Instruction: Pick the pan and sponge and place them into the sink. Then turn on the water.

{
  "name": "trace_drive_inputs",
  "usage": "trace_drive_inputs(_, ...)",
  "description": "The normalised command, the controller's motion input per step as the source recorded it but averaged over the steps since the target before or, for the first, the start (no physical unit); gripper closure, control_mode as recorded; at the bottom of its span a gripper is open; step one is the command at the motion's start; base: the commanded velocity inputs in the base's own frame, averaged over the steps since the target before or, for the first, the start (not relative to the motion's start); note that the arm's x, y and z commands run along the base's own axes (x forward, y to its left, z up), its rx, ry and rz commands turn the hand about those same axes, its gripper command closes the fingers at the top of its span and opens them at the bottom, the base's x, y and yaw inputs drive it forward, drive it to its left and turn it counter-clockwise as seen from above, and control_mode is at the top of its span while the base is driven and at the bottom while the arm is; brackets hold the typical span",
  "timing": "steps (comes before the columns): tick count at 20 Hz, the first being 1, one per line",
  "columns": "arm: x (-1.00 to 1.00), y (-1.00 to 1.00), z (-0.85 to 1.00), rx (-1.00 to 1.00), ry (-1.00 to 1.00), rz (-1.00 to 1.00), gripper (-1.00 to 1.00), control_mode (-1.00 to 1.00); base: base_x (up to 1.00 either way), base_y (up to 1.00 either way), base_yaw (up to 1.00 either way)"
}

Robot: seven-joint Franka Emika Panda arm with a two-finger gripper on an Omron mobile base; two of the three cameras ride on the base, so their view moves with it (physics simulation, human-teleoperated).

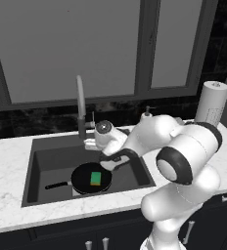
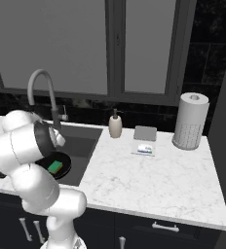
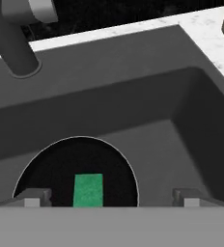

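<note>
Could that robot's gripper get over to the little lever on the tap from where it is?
Probably yes. The gripper, jaws open and holding nothing, hangs over the pan and sponge in the sink, close beside the faucet, with nothing between.

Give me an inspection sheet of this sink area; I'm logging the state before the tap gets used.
Surface: white marbled counter around the sink.
Job's things: pan lies on the sink floor, handle pointing left in the left base view; sponge lies inside the pan, green face up. No stream from the faucet.
Clutter: soap bottle, paper towel roll, and a kitchen scale on the counter right of the sink.
Gripper: gripper hovers over the pan, fingers apart, holding nothing.
Cables: nothing seen.
Surroundings: window above a dark backsplash; dark cabinets below.
</note>
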Motion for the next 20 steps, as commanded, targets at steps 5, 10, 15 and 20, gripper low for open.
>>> trace_drive_inputs(5, -0.02, -0.20, 0.33, 0.00, -0.24, 0.03, -1.00, -1.00, 0.00, 0.00, 0.00)
trace_drive_inputs(10, 0.00, -0.14, 0.32, 0.00, -0.20, 0.07, -1.00, -1.00, 0.00, 0.00, 0.00)
trace_drive_inputs(15, -0.01, 0.00, 0.43, 0.00, -0.14, 0.04, -1.00, -1.00, 0.00, 0.00, 0.00)
trace_drive_inputs(20, -0.04, 0.00, 0.60, 0.00, -0.03, 0.01, -1.00, -1.00, 0.00, 0.00, 0.00)
